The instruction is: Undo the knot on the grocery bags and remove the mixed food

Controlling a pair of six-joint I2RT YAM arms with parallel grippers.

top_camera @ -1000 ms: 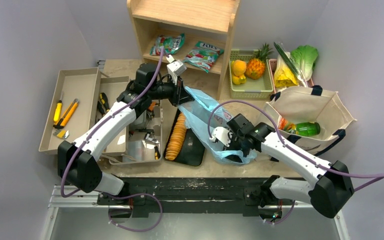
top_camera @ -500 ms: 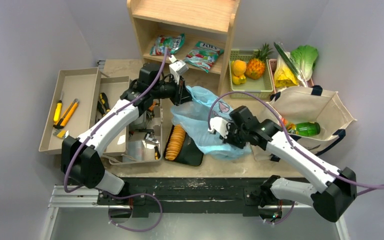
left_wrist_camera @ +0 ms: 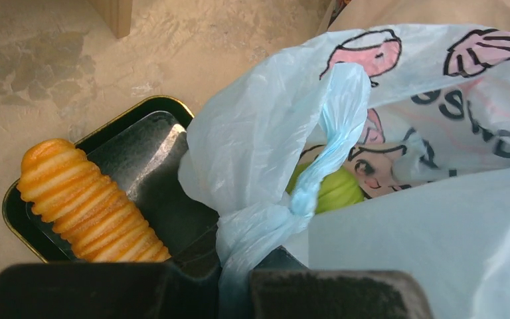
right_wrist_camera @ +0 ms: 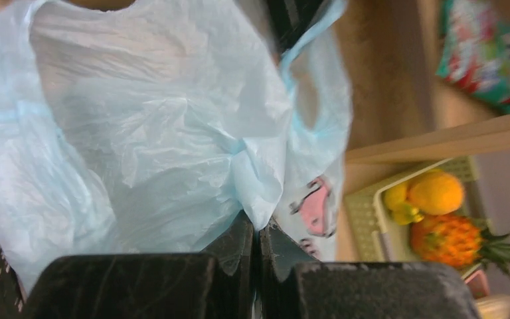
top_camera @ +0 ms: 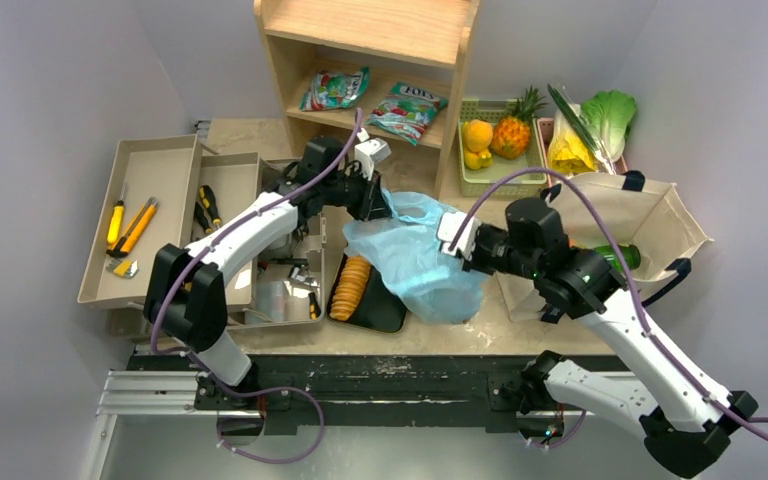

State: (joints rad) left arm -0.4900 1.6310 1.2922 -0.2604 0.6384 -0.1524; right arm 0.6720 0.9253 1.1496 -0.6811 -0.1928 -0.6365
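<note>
Logging the untying step: we find the light-blue bag point(top_camera: 420, 265) stretched over the bread tray point(top_camera: 385, 300) on the worktop point(top_camera: 240, 135). Left pincer point(left_wrist_camera: 234, 269) is clamped on the twisted handle close beside the knot point(left_wrist_camera: 300, 203); right pincer point(right_wrist_camera: 259, 234) pinches a fold of film. Next, we judge, the strands need pulling apart.

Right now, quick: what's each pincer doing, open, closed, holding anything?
Left pincer: closed on the blue plastic bag, by its twisted handle.
Right pincer: closed on the same bag's film.
</note>
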